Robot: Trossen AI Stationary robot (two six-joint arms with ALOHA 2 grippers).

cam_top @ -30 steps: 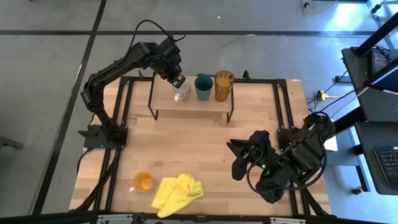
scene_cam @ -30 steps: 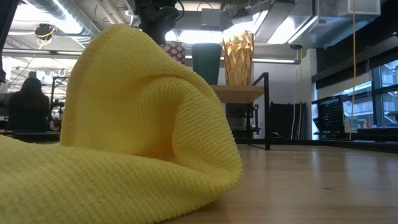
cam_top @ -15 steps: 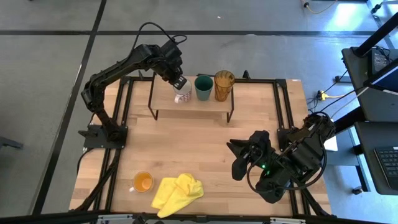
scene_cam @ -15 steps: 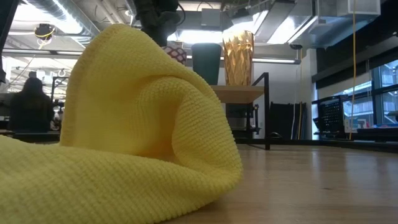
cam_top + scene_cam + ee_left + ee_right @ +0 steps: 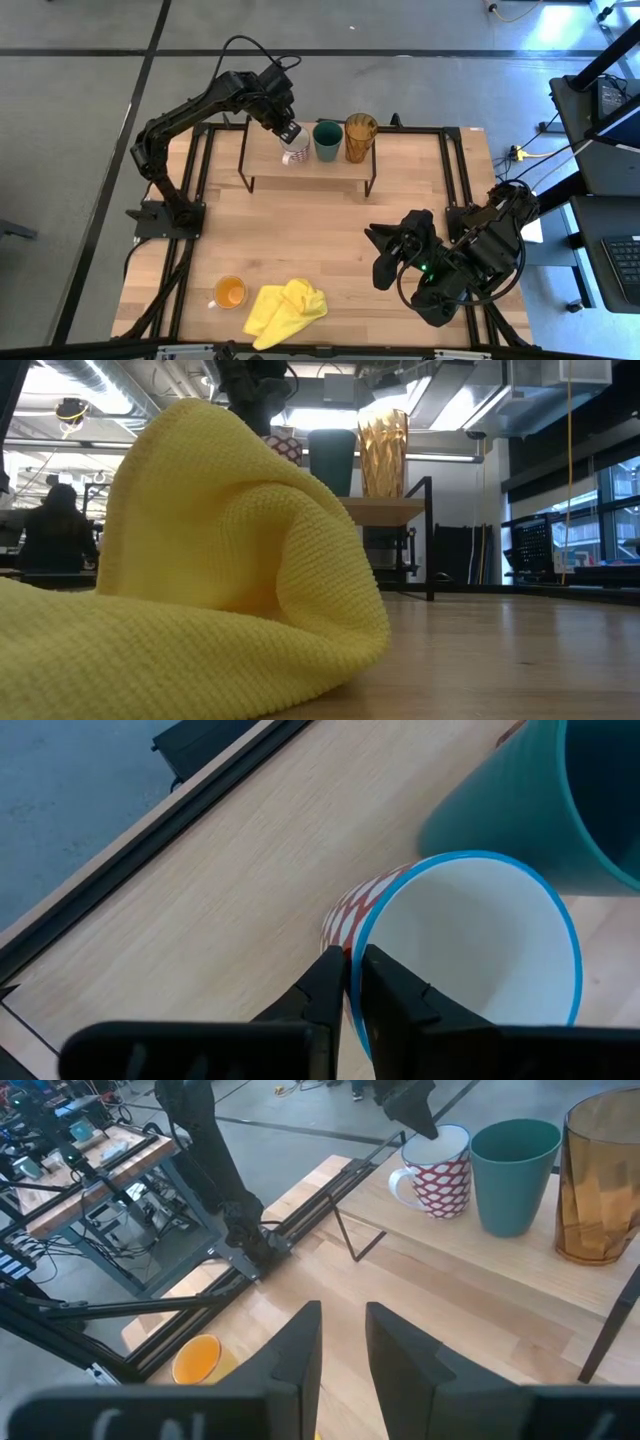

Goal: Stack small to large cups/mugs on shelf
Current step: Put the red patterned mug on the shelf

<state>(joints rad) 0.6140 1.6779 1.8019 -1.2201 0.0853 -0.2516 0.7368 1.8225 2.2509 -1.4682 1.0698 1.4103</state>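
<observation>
The white mug (image 5: 293,152) with a red lattice print stands upright at the left end of the shelf (image 5: 345,169), its handle toward 7 o'clock. The left gripper (image 5: 289,131) sits over its far rim, fingers (image 5: 325,990) narrowed and pinching the blue-edged wall, one inside and one outside. Just beside the mug at 3 o'clock is the green cup (image 5: 327,140), and at 3 o'clock from that, the amber tumbler (image 5: 360,137); all three stand in a row.

The orange mug (image 5: 230,293) stands on the tabletop (image 5: 300,235) at 7 o'clock from the shelf, well apart from it, with the yellow cloth (image 5: 286,309) just beside it at 3 o'clock.

The right gripper (image 5: 383,239) waits over the tabletop at 5 o'clock from the shelf, fingers (image 5: 296,1343) narrowly parted, holding nothing.
</observation>
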